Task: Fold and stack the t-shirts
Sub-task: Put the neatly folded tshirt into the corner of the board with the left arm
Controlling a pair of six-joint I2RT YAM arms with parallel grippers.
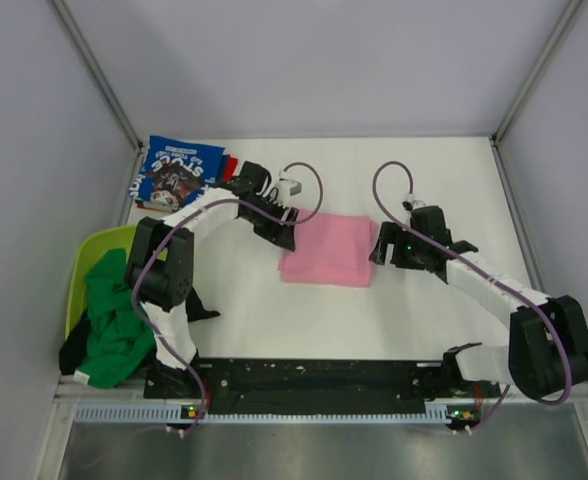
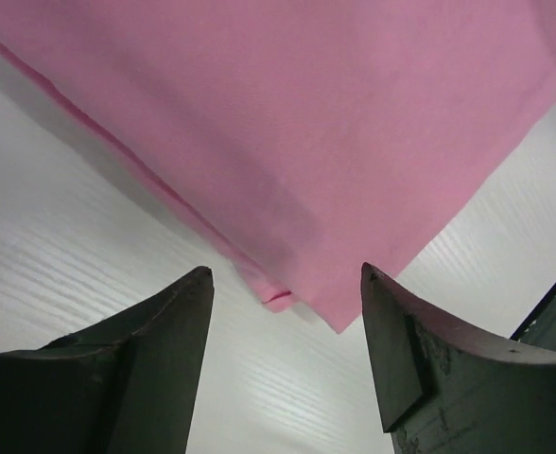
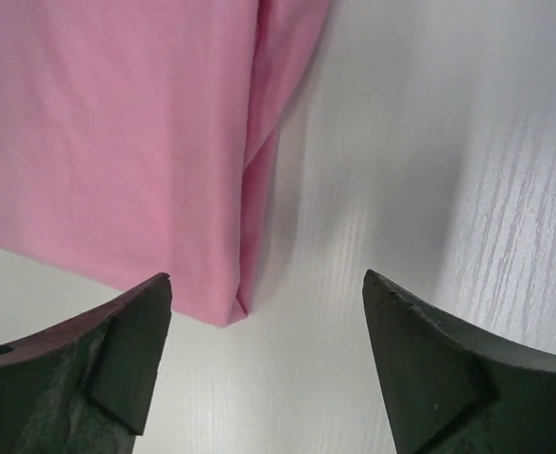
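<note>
folded t-shirt (image 1: pixel 326 250) lies on the table (image 1: pixel 444 180) between left claw (image 1: pixel 286 238) and right claw (image 1: pixel 378 248).

Bare white table (image 1: pixel 414 330) gives free passage near and far of folded pink cloth tee (image 1: pixel 326 250). Left side crowded: lime-green plastic tub (image 1: pixel 77 275) heaped with green tee (image 1: pixel 109 320); folded blue printed tee (image 1: pixel 177 172) fills far-left corner. Grey side walls (image 1: pixel 34 150) hem both flanks.

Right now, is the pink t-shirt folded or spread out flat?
Folded. The pink t-shirt lies as a compact rectangle on the table, and the right wrist view shows doubled layers at its corner.
</note>
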